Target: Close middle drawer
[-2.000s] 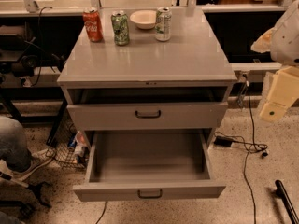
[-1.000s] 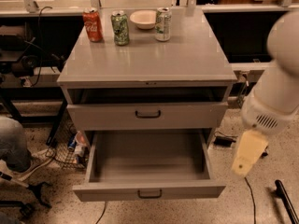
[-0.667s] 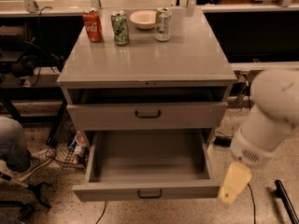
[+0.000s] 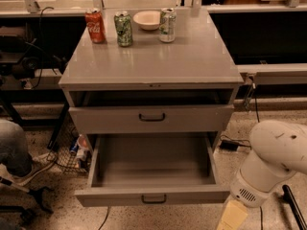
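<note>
At five o'clock, nearest, the gripper (image 4: 231,218) hangs low, just beside the right front corner of the middle drawer (image 4: 120,196); whether it is spread or closed cannot be told. The middle drawer stands pulled far out at six o'clock. Behind it, the upper drawer (image 4: 192,119) sits slightly out. At twelve o'clock the bench (image 4: 192,56) carries a red can (image 4: 95,26), a green can (image 4: 123,28), a bowl (image 4: 147,19) and a silver can (image 4: 167,25).

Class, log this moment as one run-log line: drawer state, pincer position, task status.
middle drawer: pulled far out, empty | pincer: low, by drawer front's right end, off the handle | status: not closed yet
</note>
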`<state>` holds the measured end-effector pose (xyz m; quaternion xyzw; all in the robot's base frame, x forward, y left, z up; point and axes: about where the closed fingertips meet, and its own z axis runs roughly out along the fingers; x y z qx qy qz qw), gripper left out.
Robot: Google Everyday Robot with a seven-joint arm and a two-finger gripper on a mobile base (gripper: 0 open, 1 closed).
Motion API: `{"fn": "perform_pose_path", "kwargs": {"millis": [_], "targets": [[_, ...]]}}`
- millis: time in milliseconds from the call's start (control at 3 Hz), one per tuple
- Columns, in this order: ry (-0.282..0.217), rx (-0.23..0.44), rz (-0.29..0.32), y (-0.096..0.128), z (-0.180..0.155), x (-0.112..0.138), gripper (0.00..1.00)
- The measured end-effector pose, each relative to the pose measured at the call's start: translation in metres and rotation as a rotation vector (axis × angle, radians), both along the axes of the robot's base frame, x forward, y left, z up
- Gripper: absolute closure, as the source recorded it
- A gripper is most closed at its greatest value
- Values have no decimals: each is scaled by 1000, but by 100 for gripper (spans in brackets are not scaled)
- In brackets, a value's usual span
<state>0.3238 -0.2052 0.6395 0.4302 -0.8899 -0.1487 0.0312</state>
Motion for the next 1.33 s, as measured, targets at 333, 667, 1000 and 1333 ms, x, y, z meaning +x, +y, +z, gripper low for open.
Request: {"fn": "perform_pose_path", "kwargs": {"millis": [333,667,1000,1333], "targets": [[1,19,-3,1,-1,-5,0],[33,52,-20,6,-36,-14,14],[39,133,-67,11,-99,-15,38],[15,188,-140,16,-163,-12,62]]}}
